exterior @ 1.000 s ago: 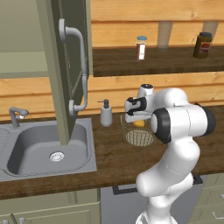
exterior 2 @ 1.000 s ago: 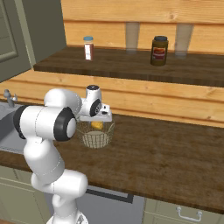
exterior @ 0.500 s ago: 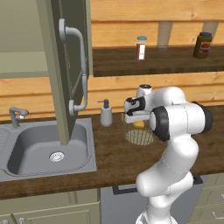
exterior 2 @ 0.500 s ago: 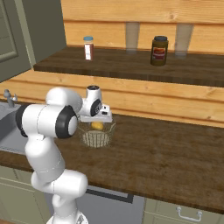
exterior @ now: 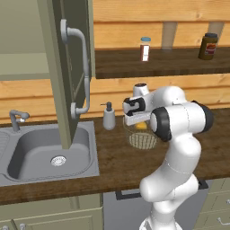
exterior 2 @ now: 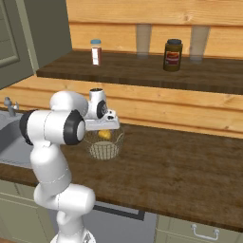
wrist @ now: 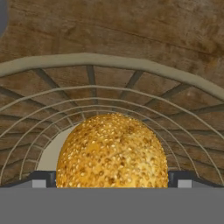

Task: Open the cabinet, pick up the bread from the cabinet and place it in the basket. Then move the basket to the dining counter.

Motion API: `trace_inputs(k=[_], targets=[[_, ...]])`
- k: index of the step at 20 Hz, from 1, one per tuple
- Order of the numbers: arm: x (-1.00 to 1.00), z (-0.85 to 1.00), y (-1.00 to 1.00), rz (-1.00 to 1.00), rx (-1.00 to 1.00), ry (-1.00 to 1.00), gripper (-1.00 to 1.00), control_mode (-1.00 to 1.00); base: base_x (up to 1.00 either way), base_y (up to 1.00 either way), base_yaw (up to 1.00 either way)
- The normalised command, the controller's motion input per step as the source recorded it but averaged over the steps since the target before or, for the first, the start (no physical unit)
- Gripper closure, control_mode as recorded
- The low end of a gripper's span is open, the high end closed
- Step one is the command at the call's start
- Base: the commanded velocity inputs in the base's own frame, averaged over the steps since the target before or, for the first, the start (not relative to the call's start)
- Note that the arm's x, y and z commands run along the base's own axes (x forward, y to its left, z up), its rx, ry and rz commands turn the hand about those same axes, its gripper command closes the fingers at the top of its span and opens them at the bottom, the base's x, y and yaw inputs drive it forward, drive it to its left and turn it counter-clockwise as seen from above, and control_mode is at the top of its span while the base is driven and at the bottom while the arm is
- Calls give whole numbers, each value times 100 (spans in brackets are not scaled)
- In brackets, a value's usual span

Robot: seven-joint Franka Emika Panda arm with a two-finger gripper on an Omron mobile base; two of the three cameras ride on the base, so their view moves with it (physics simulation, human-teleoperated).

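Observation:
The cabinet (exterior: 67, 67) hangs over the sink with its door swung open toward me, the long silver handle (exterior: 83, 72) facing out. The wire basket (exterior: 143, 139) (exterior 2: 104, 148) stands on the dark worktop in front of the arm. The yellow-orange bread (exterior: 141, 126) (exterior 2: 104, 135) (wrist: 111, 151) is held up in my gripper, above the basket's bottom. My gripper (exterior: 136, 120) (exterior 2: 102, 128) (wrist: 112, 178) hovers just over the basket, closed, one fingertip on each side of the bread. The basket rim (wrist: 109, 59) curves across the hand view. The dining counter is out of view.
A steel sink (exterior: 54, 152) with a faucet (exterior: 18, 117) lies to the left. A soap dispenser (exterior: 108, 117) stands close beside the basket. On the wooden shelf behind are a small bottle (exterior: 144, 48) and a dark jar (exterior: 207, 46) (exterior 2: 173, 55).

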Motion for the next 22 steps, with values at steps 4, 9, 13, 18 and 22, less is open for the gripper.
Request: trace_inputs(k=[4,9,13,18,22], targets=[[-9,17,-4,0,1,-2,-100,-100,0,0,0],[15,7,-23,0,8,-14,-100,-100,0,0,0],[7,0,-13,0,7,-28,-100,-100,0,0,0],[0,9,-26,0,1,-31,-100,-100,0,0,0],[0,27,-22,1,0,-31,-100,-100,0,0,0]])
